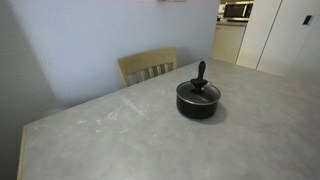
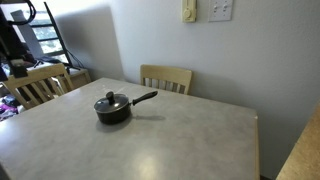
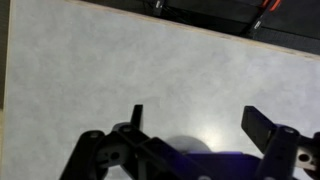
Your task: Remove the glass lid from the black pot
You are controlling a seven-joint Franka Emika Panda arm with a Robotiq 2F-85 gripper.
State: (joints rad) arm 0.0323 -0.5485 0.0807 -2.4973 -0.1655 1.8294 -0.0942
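The black pot (image 1: 198,105) is sitting on the grey table (image 1: 90,135), well in from its edges, and the glass lid (image 1: 197,93) is resting flat on its rim, so the lifting is not yet begun. In an exterior view the handle (image 2: 144,97) is pointing toward about 2 o'clock, leaving the knob (image 2: 109,96) free from above. A wooden chair (image 2: 166,77) is standing beyond the pot, around 2 o'clock. In the wrist view the gripper (image 3: 196,118) is hanging over bare tabletop, jaws spread wide and gripping nothing, probably readying to straddle the knob; the pot is not showing there.
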